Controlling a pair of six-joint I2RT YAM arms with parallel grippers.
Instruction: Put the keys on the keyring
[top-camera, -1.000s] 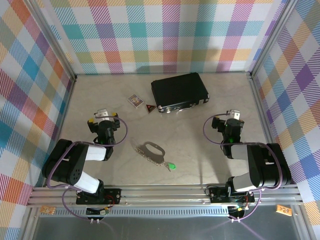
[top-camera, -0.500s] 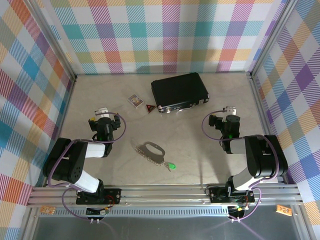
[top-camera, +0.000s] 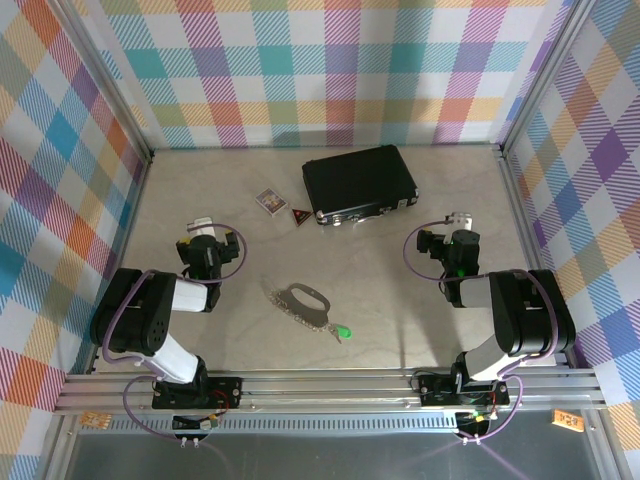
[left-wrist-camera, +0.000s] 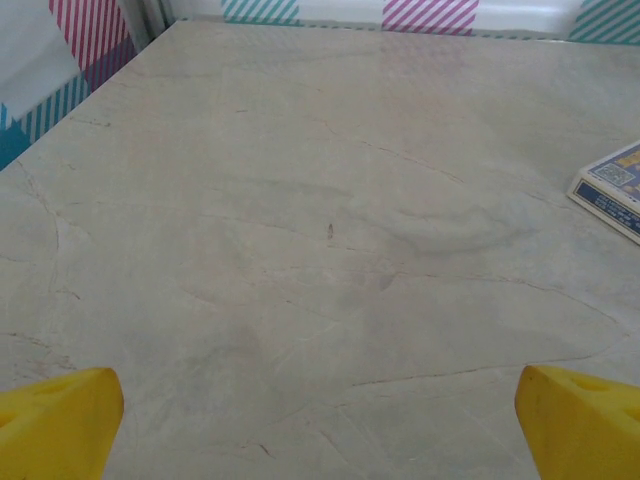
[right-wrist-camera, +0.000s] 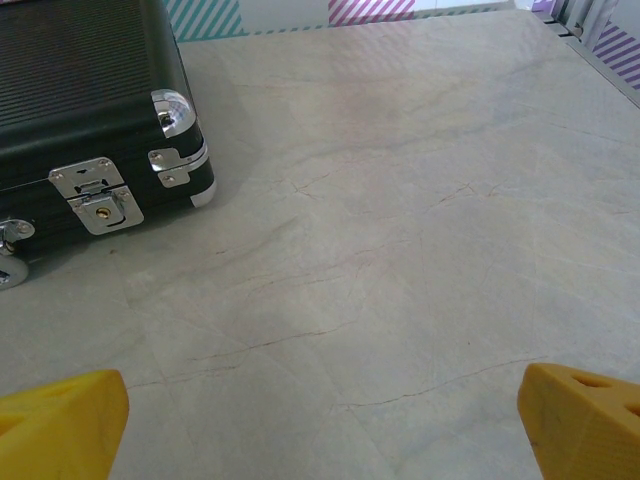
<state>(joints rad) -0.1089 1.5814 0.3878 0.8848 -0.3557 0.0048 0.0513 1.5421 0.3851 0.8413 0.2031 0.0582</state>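
Note:
The keyring (top-camera: 299, 301), a silvery oval loop with a bumpy strip along one side, lies flat on the table between the two arms. The key (top-camera: 341, 331), with its bright green head, rests just right of and nearer than the loop, close to its end; whether they touch I cannot tell. My left gripper (top-camera: 200, 224) sits low to the left of the keyring, its yellow fingertips (left-wrist-camera: 55, 420) spread wide over bare table. My right gripper (top-camera: 459, 218) sits low on the right, fingertips (right-wrist-camera: 585, 420) also wide apart and holding nothing.
A black case (top-camera: 359, 184) with metal latches (right-wrist-camera: 95, 197) lies at the back centre. A small patterned card box (top-camera: 269, 201) and a red triangular tag (top-camera: 299, 214) lie left of it; the box's corner (left-wrist-camera: 612, 190) shows ahead of my left gripper. Checked walls enclose the table.
Both grippers have slid a little away from the bases and lower; the left one also drifted left. The right arm stayed still over the last half second. Keyring and key have not moved.

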